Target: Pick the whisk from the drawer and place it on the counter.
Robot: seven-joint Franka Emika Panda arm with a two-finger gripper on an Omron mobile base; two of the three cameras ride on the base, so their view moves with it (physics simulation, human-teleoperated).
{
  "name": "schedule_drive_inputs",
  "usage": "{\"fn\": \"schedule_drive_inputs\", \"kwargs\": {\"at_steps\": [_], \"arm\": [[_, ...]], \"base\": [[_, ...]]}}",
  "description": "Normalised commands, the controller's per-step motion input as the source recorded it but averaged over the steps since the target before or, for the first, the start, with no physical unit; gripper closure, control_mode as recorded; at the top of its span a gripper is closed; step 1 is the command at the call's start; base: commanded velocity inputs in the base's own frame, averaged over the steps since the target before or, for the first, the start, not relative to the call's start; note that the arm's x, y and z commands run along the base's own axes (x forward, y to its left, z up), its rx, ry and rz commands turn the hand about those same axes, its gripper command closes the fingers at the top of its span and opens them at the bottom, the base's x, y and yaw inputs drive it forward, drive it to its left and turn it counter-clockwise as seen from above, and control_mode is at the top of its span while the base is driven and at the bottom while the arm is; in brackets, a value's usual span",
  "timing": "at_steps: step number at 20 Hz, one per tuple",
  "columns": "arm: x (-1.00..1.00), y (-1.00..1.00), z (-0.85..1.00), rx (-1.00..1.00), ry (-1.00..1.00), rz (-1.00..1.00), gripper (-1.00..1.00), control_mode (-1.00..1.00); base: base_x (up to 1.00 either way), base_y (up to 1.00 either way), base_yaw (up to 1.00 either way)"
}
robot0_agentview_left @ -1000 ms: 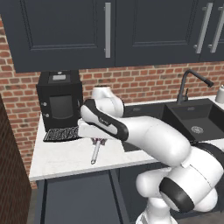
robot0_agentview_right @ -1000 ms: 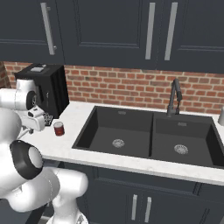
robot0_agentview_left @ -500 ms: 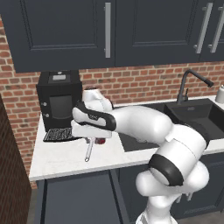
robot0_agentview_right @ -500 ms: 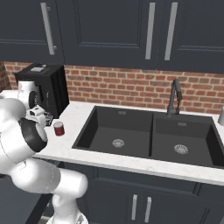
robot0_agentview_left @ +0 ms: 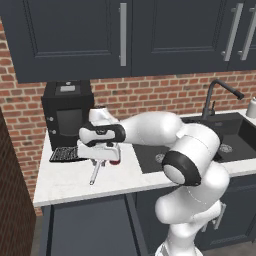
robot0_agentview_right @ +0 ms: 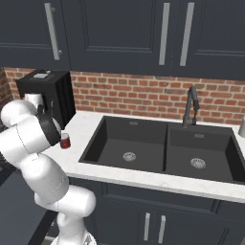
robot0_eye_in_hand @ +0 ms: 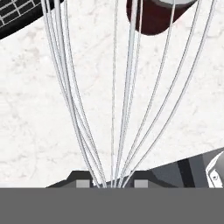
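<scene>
One whisk: the whisk (robot0_agentview_left: 95,172) is held in the gripper above the white worktop (robot0_agentview_left: 65,182), its handle pointing toward the front edge and its wire head reaching up under the robot's hand; in the hand view its silvery wires (robot0_eye_in_hand: 124,87) are fanning upward from between the fingertips.
Jaws: the gripper (robot0_agentview_left: 103,159) is hanging low over the worktop with its jaws pressed together on the whisk, the wires converging right between the two dark fingertips (robot0_eye_in_hand: 83,180).
Arm: it is stretching from the right across to the left part of the worktop, with the hand pointing down.
Cup: a small dark red cup (robot0_agentview_right: 65,140) is standing on the worktop just beside the gripper, near the whisk's head.
Machine: a black coffee machine (robot0_agentview_left: 67,112) is sitting against the brick wall behind the gripper, with its grated drip tray (robot0_agentview_left: 64,153) in front of it, just left of the whisk.
Sink: a black double sink (robot0_agentview_right: 165,153) is lying well to the right.
</scene>
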Motion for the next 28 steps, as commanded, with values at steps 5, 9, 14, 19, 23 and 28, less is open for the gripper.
{"fn": "schedule_drive_inputs", "kwargs": {"at_steps": [5,9,14,19,23,28], "arm": [[0.35,0.43,-0.43,-0.02,-0.01,-0.09,1.00,-1.00],[0.33,0.38,-0.36,0.00,-0.01,-0.09,1.00,-1.00],[0.31,0.27,-0.25,0.00,0.00,-0.10,1.00,-1.00],[0.25,0.11,-0.12,0.00,0.00,-0.09,1.00,-1.00],[0.20,0.07,-0.15,0.00,0.00,-0.06,1.00,-1.00],[0.04,0.00,-0.16,0.00,0.00,-0.01,1.00,-1.00]], "base": [[0.00,0.00,0.00],[0.00,0.00,0.00],[0.00,0.00,0.00],[0.00,0.00,0.00],[0.00,0.00,0.00],[0.00,0.00,0.00]]}}
